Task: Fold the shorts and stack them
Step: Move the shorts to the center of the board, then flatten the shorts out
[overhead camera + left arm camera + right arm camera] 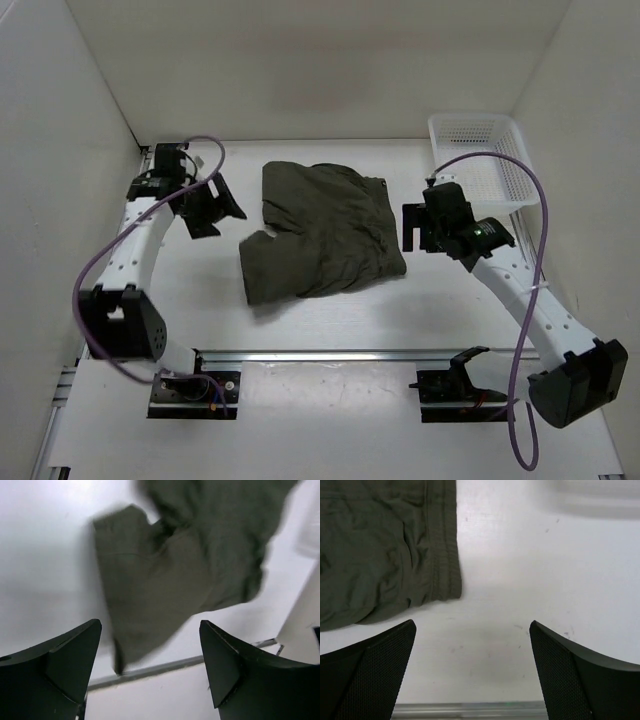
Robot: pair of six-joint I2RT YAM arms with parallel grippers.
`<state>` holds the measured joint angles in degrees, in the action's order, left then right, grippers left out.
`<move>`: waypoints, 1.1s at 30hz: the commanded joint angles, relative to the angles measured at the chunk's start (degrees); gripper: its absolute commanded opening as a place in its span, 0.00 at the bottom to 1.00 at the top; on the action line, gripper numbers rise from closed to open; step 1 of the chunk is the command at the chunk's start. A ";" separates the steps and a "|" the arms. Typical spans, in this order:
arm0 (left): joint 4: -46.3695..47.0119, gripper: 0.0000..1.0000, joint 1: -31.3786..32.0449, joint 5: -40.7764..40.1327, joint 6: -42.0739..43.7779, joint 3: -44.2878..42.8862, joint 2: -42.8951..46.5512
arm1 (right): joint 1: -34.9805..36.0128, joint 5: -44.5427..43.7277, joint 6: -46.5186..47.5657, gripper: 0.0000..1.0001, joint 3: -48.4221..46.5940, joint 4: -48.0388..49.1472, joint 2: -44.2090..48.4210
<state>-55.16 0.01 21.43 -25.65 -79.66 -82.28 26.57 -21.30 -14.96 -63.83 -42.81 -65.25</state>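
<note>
Shorts [322, 232] crumpled between left claw [212, 205] and right claw [412, 228], both spread wide, holding nothing

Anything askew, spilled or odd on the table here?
The shorts lie rumpled and slanted, one leg jutting toward the near left. The white basket stands upright at far right. Nothing looks spilled or damaged.

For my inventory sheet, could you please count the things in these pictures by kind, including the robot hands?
Shorts, olive-green: 1
Basket, white mesh: 1
Robot hands, both open: 2 (left hand, right hand)
Total: 4
</note>
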 commanded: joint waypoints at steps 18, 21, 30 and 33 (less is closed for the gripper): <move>3.64 0.70 3.06 -0.08 -14.84 34.35 11.51 | -17.32 44.66 -24.49 0.92 22.87 13.88 1.71; 6.55 0.79 4.55 1.42 -18.64 40.17 13.20 | -19.79 48.27 -27.48 0.99 25.51 16.43 0.14; 10.33 0.85 9.91 1.33 -21.37 42.83 8.11 | -25.69 56.02 -41.10 0.93 30.35 30.67 -8.38; 10.86 0.85 10.45 0.02 -22.51 42.83 7.57 | -25.69 56.54 -42.86 0.92 29.21 31.82 -11.29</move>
<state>-46.57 9.54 21.47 -46.24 -36.99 -75.00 1.04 31.14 -52.42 -33.71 -16.49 -74.61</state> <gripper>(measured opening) 0.851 0.919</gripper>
